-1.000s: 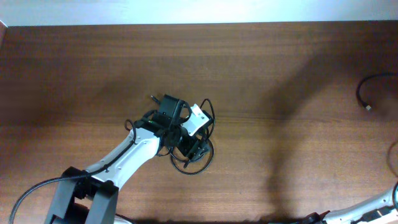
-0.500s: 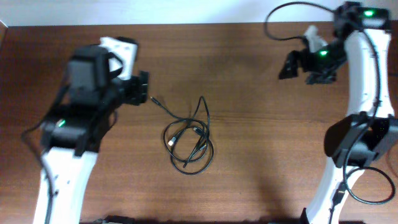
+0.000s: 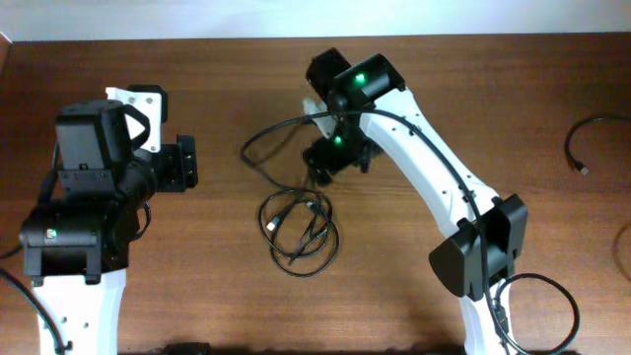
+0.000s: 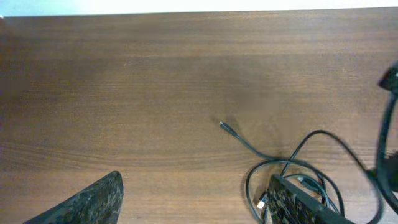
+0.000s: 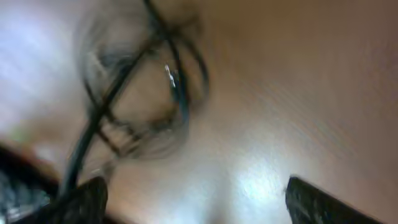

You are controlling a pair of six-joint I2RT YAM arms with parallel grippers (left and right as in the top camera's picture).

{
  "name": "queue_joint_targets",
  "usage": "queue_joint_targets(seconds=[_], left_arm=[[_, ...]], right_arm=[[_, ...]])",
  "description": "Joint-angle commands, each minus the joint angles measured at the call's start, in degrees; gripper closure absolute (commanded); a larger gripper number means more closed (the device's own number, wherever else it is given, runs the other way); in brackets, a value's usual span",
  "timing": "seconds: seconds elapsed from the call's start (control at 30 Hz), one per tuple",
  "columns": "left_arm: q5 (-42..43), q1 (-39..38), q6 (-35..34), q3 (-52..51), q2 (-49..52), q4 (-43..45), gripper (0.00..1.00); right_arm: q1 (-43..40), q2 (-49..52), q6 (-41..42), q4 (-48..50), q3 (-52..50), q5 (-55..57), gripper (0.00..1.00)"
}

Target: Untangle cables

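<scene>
A: Left tool, what state?

B: The left gripper (image 4: 196,182) stood wide. Its two mottled black fingers (image 4: 93,199) were far apart, with only bare wood between them.

A: And the task's thing?

B: The thin black cables (image 3: 301,232) with small metallic plug ends lay as one loose tangled coil on the brown wooden table (image 3: 513,99). From the left gripper the coil sat ahead and off to the right, partly hidden behind the finger on that side of the wrist view. One strand ran out of it to a small plug end (image 4: 222,125), which lay flat ahead of the fingers and touched neither.

A: Right tool?

B: The right gripper (image 5: 196,185) was spread wide too, holding nothing. Its wrist view was badly smeared. The coil showed ahead of it, nearer the finger at the left of that view and not between the two. From overhead it hung just beside the coil's far edge. Whether it touched a strand, the annotator could not tell.

A: Anything else?

B: A green light (image 3: 360,77) glowed on the white right arm (image 3: 434,166) behind that gripper.
</scene>
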Motion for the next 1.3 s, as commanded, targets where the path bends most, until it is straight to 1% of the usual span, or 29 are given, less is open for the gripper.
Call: queue_joint_targets(seconds=[0.0,0.1,0.17,0.23,0.3,0.33,0.37,0.4,0.43,0.47,0.53,0.57,0.6,0.67,0.7,0.73,0.77,0.8,0.83,0.87,0.9,0.93,1.0,1.03,1.07,1.1,1.17,1.2,1.27], left_arm=[[0.68,0.17,0.96,0.31,-0.72,-0.09,0.25],[0.68,0.17,0.96,0.31,-0.72,0.09,0.25],[0.68,0.17,0.96,0.31,-0.72,0.11,0.25],[0.68,0.17,0.96,0.31,-0.72,0.11,0.25],[0.68,0.17,0.96,0.31,-0.72,0.09,0.25],[0.68,0.17,0.96,0.31,-0.72,0.09,0.25],[0.68,0.17,0.94,0.31,-0.72,0.09,0.25],[0.68,0.17,0.96,0.31,-0.72,0.09,0.25],[0.68,0.17,0.96,0.31,-0.72,0.09,0.25],[0.68,0.17,0.96,0.31,-0.72,0.07,0.25],[0.7,0.17,0.94,0.31,-0.72,0.07,0.25],[1.55,0.17,0.96,0.31,-0.7,0.09,0.25],[2.19,0.17,0.94,0.31,-0.7,0.11,0.25],[4.2,0.17,0.96,0.28,-0.7,-0.09,0.25],[6.69,0.17,0.98,0.13,-0.68,-0.17,0.26],[12.68,0.11,4.22,-0.04,-0.35,-0.57,0.28],[20.31,-0.26,8.0,-1.07,0.07,-0.68,0.33],[23.63,-1.27,11.45,-1.88,0.63,-0.98,0.34],[24.68,-3.1,15.85,-2.8,1.81,-1.86,0.37],[24.7,-5.07,18.71,-3.58,2.82,-2.47,0.4],[24.96,-7.28,20.94,-4.57,3.78,-2.51,0.42],[26.36,-10.91,24.96,-6.1,5.68,-2.49,0.43],[26.56,-16.83,28.89,-8.11,10.34,-2.12,0.47],[26.56,-18.73,31.47,-8.81,12.76,-1.53,0.41],[26.58,-20.52,36.41,-9.66,15.61,-0.98,0.34],[26.53,-22.34,38.32,-9.94,19.98,0.76,0.32],[26.58,-23.87,38.29,-9.94,28.09,7.58,0.29],[26.58,-24.37,38.29,-9.94,31.41,11.19,0.19],[26.58,-25.03,38.32,-9.94,35.3,16.81,0.14]], right_arm=[[0.39,-2.05,1.03,10.95,-0.35,-11.98,0.09],[0.74,-2.05,1.49,10.93,-0.37,-11.98,0.09],[2.95,-1.95,2.47,9.99,-2.12,-11.98,0.09],[5.6,-1.95,2.45,11.98,-5.84,-11.91,0.09],[8.46,-1.95,2.49,17.05,-11.67,-11.67,0.09],[8.55,-1.95,2.47,17.29,-12.15,-11.47,0.12],[8.41,-1.95,2.49,17.49,-12.13,-11.28,0.47],[7.87,-1.95,2.58,17.44,-12.13,-11.3,0.96],[6.4,-2.1,5.6,16.52,-11.13,-9.73,0.96],[4.61,-2.4,6.73,14.67,-8.92,-8.48,0.96],[-0.7,-3.48,6.27,6.01,4.5,-8.48,0.96],[-3.32,-4.04,4.72,-1.79,16.02,-8.24,0.96],[-4.81,-4.37,3.76,-6.25,26.71,-8.07,0.96],[-4.72,-8.46,3.93,-6.21,39.08,-8.72,0.96],[-4.44,-10.45,3.96,-6.19,43.19,-8.72,0.96],[-4.42,-12.48,3.98,-6.19,45.55,-8.72,0.96],[-4.42,-15.23,4.0,-6.19,46.01,-8.68,0.96],[-4.42,-16.7,4.0,-6.19,46.01,-8.68,0.96],[-4.42,-17.81,3.96,-6.19,46.01,-8.7,0.96],[-4.42,-18.16,4.0,-6.19,46.01,-8.76,0.96],[-4.42,-18.16,3.98,-6.19,46.01,-10.19,0.96],[-4.42,-18.14,3.98,-6.19,46.01,-13.18,0.96],[-4.42,-18.14,3.98,-6.19,46.01,-13.51,0.96],[-4.42,-18.16,3.98,-6.19,46.01,-13.73,0.96],[-4.42,-18.36,3.98,-6.21,46.01,-14.86,0.96],[-4.42,-18.58,3.98,-6.21,46.01,-15.19,0.96],[-4.42,-18.58,3.98,-6.21,46.01,-16.65,0.96],[-4.42,-18.58,3.98,-6.21,46.01,-18.91,0.96],[-4.42,-18.58,3.96,-6.21,46.01,-22.01,0.96]])
